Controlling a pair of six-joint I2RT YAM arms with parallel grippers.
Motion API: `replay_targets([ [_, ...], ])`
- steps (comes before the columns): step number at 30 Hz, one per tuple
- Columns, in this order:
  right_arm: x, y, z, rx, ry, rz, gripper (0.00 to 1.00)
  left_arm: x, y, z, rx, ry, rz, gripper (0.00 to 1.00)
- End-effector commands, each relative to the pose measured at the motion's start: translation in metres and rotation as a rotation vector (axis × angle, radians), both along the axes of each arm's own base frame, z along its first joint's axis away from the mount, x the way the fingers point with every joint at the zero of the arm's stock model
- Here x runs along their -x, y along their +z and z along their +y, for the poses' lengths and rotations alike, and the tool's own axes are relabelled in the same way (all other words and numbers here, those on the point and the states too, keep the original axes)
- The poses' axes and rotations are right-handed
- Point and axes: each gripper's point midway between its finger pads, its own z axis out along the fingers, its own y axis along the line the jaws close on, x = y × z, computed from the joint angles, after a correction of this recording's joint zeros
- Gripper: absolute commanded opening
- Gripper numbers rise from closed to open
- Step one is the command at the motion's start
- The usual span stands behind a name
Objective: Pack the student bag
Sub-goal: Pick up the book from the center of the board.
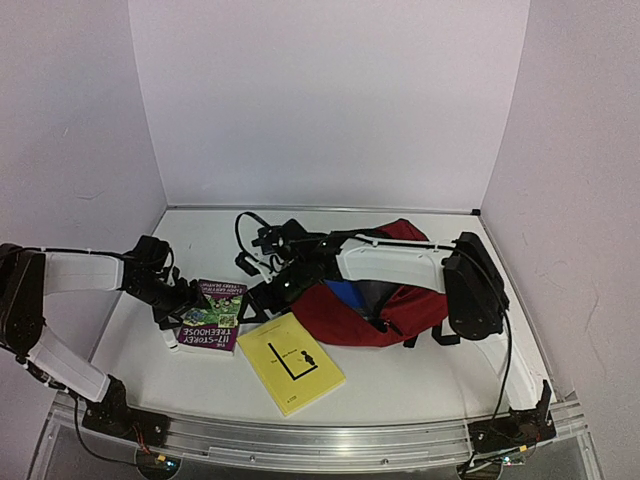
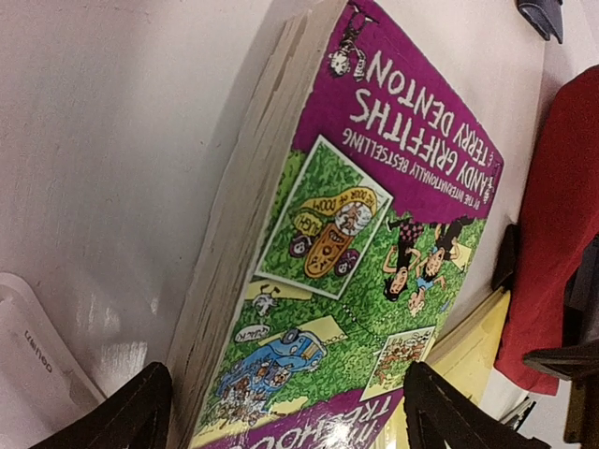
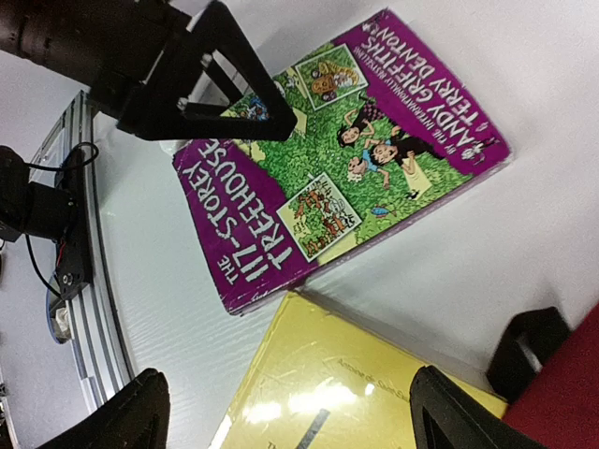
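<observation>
The student bag (image 1: 375,310) is a dark red backpack lying at centre right, its blue-grey lining showing; its edge also shows in the right wrist view (image 3: 573,393). A purple and green book (image 1: 211,315) lies on the table left of it. My left gripper (image 1: 177,304) is open at the book's left end, its fingers standing either side of the book (image 2: 337,234) without closing on it. A yellow book (image 1: 291,362) lies in front of the bag. My right gripper (image 1: 268,292) is open and empty, hovering above the yellow book's (image 3: 346,383) corner.
A black buckle (image 3: 532,344) lies by the yellow book. A small white piece (image 1: 166,338) lies left of the purple book. White walls enclose three sides; a metal rail (image 1: 320,445) runs along the front.
</observation>
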Motion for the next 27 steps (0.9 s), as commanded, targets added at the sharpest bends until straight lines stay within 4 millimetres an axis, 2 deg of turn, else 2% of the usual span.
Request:
replay_targets([
  [1,-0.012,-0.006,0.022,-0.052,-0.019,0.02,0.87,-0.007,-0.004,-0.006,0.038,-0.004,-0.019,0.81],
  [6,-0.013,-0.033,0.032,-0.045,-0.016,0.062,0.86,-0.01,0.0,-0.013,0.08,-0.021,-0.047,0.61],
  [11,-0.011,-0.049,0.037,-0.044,-0.005,0.09,0.8,-0.015,0.02,-0.023,0.143,-0.045,-0.106,0.46],
  [14,-0.01,-0.055,0.039,-0.047,0.003,0.104,0.75,-0.017,0.034,-0.033,0.205,-0.077,-0.147,0.38],
  [18,-0.008,-0.052,0.041,-0.059,0.01,0.111,0.69,-0.016,0.052,-0.046,0.278,-0.128,-0.192,0.28],
  [22,-0.008,-0.051,0.039,-0.059,0.012,0.108,0.68,-0.014,0.051,-0.05,0.296,-0.148,-0.19,0.27],
  [27,-0.007,-0.053,0.038,-0.055,0.011,0.111,0.68,-0.015,0.016,-0.051,0.283,-0.145,-0.098,0.41],
])
